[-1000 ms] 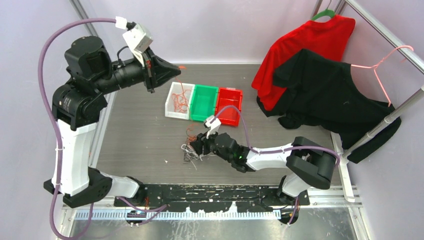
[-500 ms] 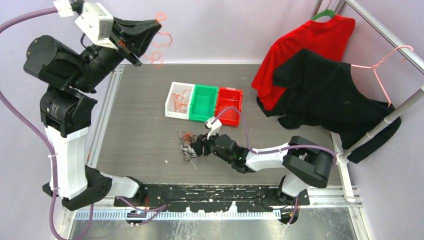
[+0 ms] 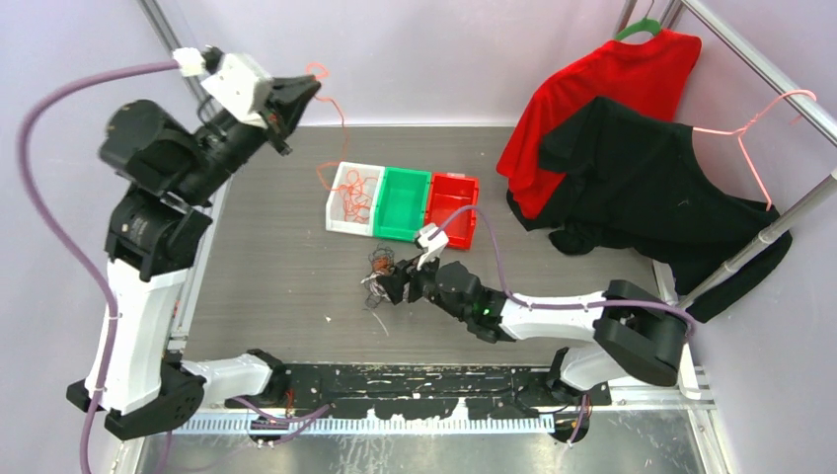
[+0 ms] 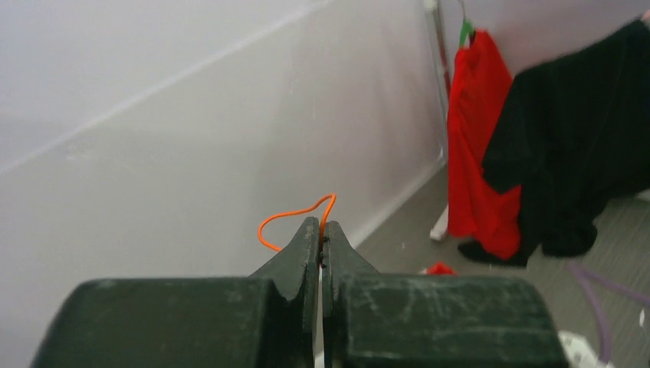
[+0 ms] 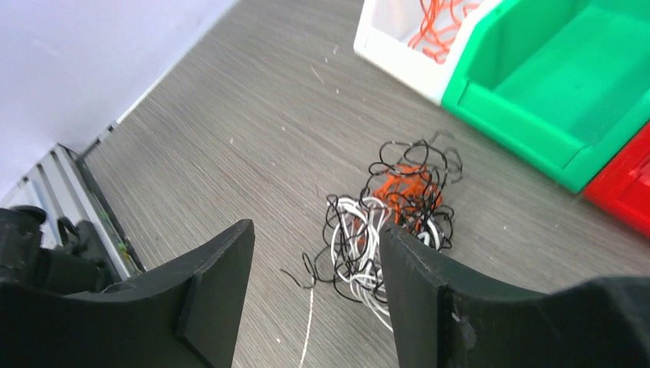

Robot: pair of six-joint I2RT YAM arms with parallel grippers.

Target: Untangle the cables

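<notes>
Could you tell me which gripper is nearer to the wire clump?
Right. The right gripper is open at the clump; the left gripper is raised far off, pinching one orange wire.

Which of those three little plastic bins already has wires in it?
The white plastic bin, at the left end of the row, holds orange wire strands. The green bin beside it and the red bin at the other end show none.

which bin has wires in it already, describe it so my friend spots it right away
On the grey table, three small bins sit side by side near the middle. Take the one at the left end, the white bin. Unlike the green bin and red bin beside it, it holds orange wires.
</notes>
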